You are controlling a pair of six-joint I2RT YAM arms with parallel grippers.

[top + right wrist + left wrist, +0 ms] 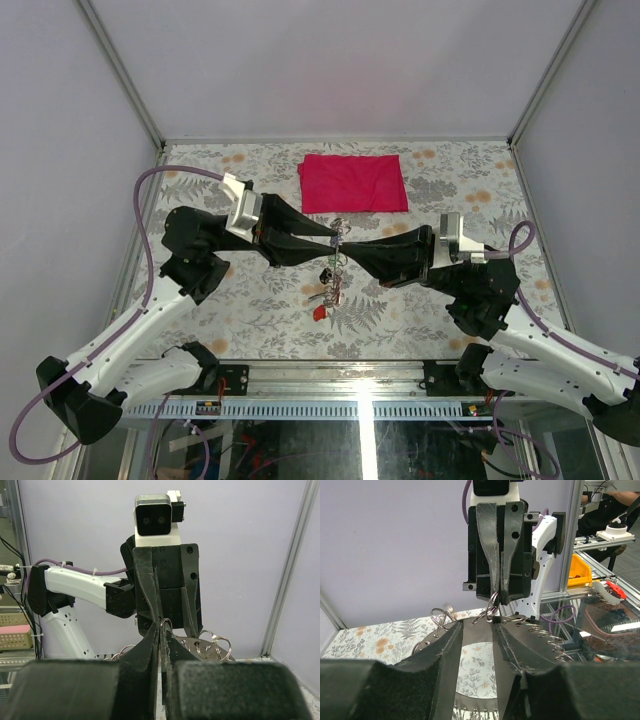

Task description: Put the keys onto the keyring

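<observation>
left end effector (476, 626) | right end effector (161, 629) | keyring (532, 647) 1 | cloth (352, 183) 1 | keys (333, 290) uncountable

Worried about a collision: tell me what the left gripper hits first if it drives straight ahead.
Most likely the right gripper, almost at once: it faces the left gripper tip to tip at the keyring, with hardly any gap visible.
</observation>
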